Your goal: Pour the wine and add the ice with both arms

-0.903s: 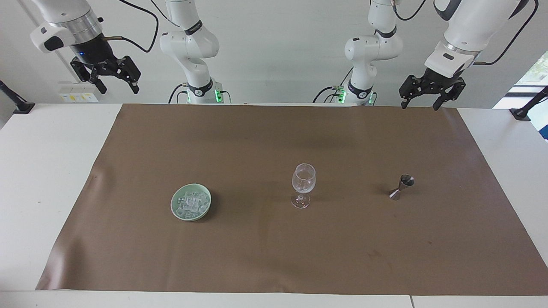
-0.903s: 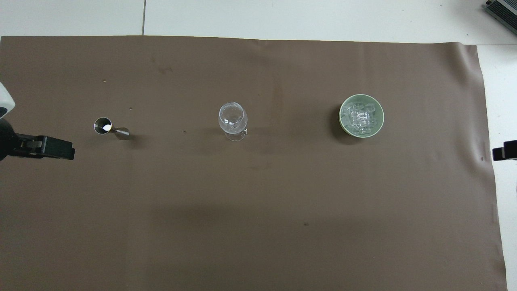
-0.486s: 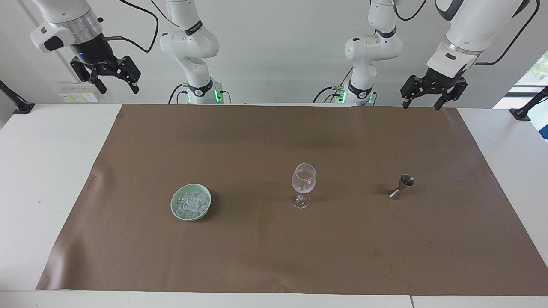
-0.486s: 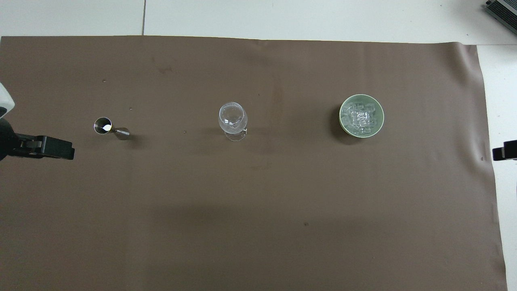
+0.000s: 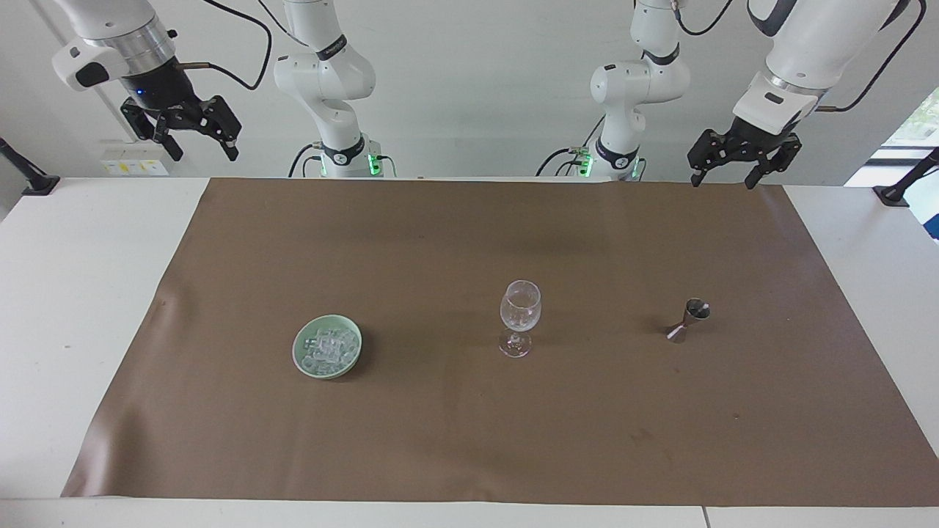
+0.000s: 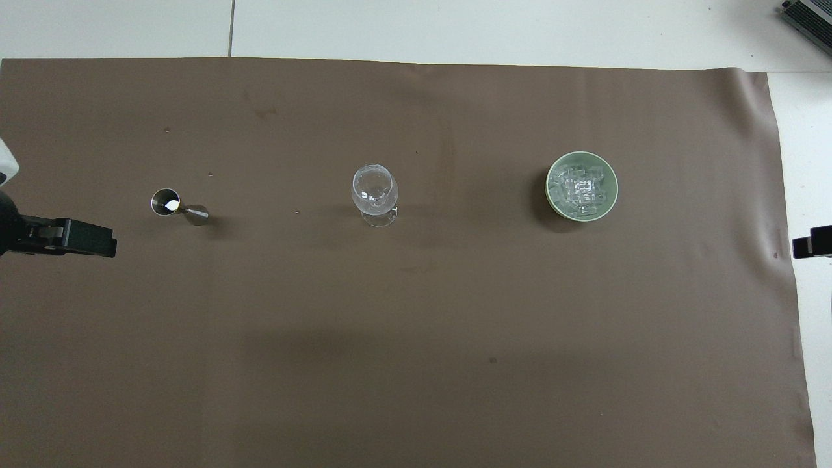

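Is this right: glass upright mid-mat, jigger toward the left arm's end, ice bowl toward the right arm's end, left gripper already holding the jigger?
One error: the left gripper holds nothing. The facing view shows it open, up in the air over the mat's edge near its base, well clear of the jigger. The rest stands: wine glass upright mid-mat, bowl of ice toward the right arm's end. The right gripper waits, open.

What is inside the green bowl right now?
The green bowl holds a heap of clear ice cubes that covers most of its floor. Whether any water lies under the cubes cannot be seen. Neither gripper is near the bowl.
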Motion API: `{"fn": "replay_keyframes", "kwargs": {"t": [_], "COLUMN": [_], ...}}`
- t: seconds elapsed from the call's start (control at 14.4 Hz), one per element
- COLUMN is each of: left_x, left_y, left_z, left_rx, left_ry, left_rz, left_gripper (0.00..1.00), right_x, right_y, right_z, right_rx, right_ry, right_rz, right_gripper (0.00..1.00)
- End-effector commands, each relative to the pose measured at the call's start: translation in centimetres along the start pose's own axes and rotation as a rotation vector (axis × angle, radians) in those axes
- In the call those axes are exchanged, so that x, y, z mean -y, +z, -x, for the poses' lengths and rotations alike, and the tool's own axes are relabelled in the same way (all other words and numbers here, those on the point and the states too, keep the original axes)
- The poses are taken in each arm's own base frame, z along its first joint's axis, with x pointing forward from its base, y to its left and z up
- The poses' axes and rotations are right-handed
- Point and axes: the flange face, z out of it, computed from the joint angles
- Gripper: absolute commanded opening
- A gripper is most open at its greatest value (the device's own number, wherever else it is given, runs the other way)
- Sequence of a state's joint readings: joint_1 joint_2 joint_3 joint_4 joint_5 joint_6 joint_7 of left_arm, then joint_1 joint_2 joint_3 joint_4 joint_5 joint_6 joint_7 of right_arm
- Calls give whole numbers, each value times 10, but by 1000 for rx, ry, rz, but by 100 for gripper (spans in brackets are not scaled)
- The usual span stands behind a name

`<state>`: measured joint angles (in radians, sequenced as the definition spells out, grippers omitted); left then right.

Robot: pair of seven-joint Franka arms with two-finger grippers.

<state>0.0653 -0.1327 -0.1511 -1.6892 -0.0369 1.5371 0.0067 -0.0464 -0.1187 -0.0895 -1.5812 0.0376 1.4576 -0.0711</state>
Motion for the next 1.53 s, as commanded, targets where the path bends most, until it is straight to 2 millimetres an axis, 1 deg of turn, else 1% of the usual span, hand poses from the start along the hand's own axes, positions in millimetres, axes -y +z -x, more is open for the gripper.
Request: {"fn": "replay_keyframes", "kwargs": {"t": [0.0, 0.07, 0.14, 0.28, 0.42, 0.56, 0.83, 0.9, 1.11, 1.18, 1.25, 1.32, 1.39, 1.46], "left_x": [18, 18, 18, 18, 20, 42, 61, 71, 112, 121, 130, 138, 144, 159], "left_y": [0, 0, 1, 5, 9, 12, 26, 32, 56, 67, 73, 85, 90, 97], "left_z": [5, 6, 6, 3, 2, 0, 1, 1, -10, -14, -17, -20, -23, -24], "left_rx": [11, 19, 26, 38, 48, 76, 140, 168, 246, 271, 276, 297, 313, 331], "left_ry": [-37, -65, -128, -320, -460, -644, -926, -1007, -1208, -1268, -1334, -1387, -1417, -1454], "left_rz": [33, 66, 67, 73, 95, 170, 234, 264, 354, 372, 394, 411, 438, 472], "left_gripper": [100, 100, 100, 100, 100, 100, 100, 100, 100, 100, 100, 100, 100, 100], "right_x": [0, 0, 0, 0, 0, 0, 0, 0, 0, 0, 0, 0, 0, 0], "right_y": [-4, -4, -4, -4, -4, -4, -4, -4, -4, -4, -4, -4, -4, -4], "right_z": [5, 5, 5, 5, 5, 5, 5, 5, 5, 5, 5, 5, 5, 5], "right_rx": [0, 0, 0, 0, 0, 0, 0, 0, 0, 0, 0, 0, 0, 0], "right_ry": [-10, -10, -10, -10, -10, -10, -10, -10, -10, -10, -10, -10, -10, -10], "right_rz": [2, 2, 2, 2, 2, 2, 2, 2, 2, 2, 2, 2, 2, 2], "right_gripper": [100, 100, 100, 100, 100, 100, 100, 100, 100, 100, 100, 100, 100, 100]}}
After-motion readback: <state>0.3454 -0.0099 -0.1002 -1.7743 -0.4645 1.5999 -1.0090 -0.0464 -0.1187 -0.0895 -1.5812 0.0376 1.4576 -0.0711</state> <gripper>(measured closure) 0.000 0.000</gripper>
